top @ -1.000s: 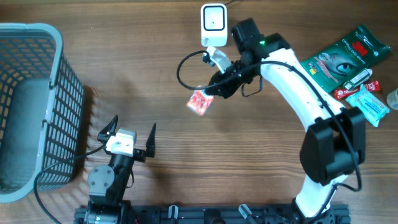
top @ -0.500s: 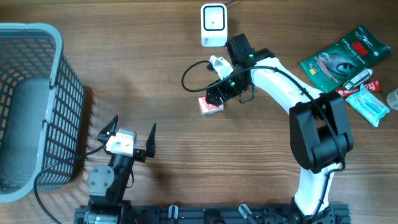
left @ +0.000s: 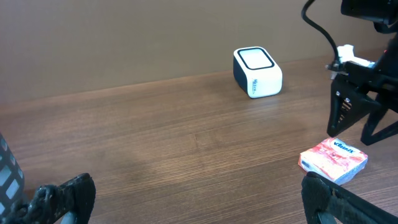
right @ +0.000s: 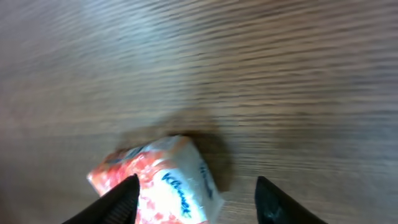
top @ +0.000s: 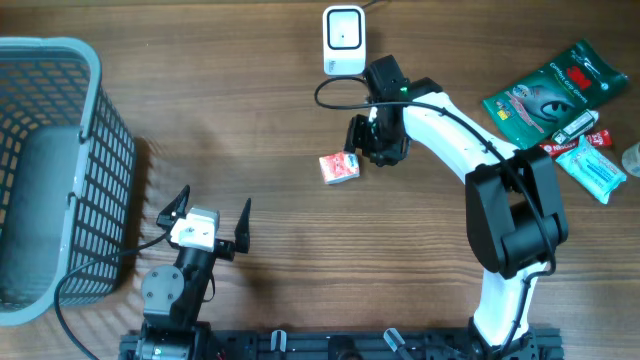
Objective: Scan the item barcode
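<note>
The item is a red-and-white Kleenex tissue pack [top: 339, 167] lying flat on the wooden table, below the white barcode scanner [top: 343, 40]. My right gripper [top: 368, 140] hovers just right of the pack and above it, jaws open, holding nothing. In the right wrist view the pack [right: 155, 183] lies under the open right gripper [right: 199, 199], partly behind the left finger [right: 118, 202]. In the left wrist view the pack [left: 334, 160] and the scanner [left: 257, 71] stand ahead. My left gripper [top: 205, 215] rests open and empty near the front edge.
A grey mesh basket [top: 95, 70] stands at the far left. Several packaged goods, among them a green bag [top: 550, 88] and a blue-white packet [top: 592, 170], lie at the right edge. A black cable [top: 335, 92] loops beside the scanner.
The right gripper carried the pack down from near the scanner to the table, let it go and opened, then drew back to the right. The left arm has not moved.
</note>
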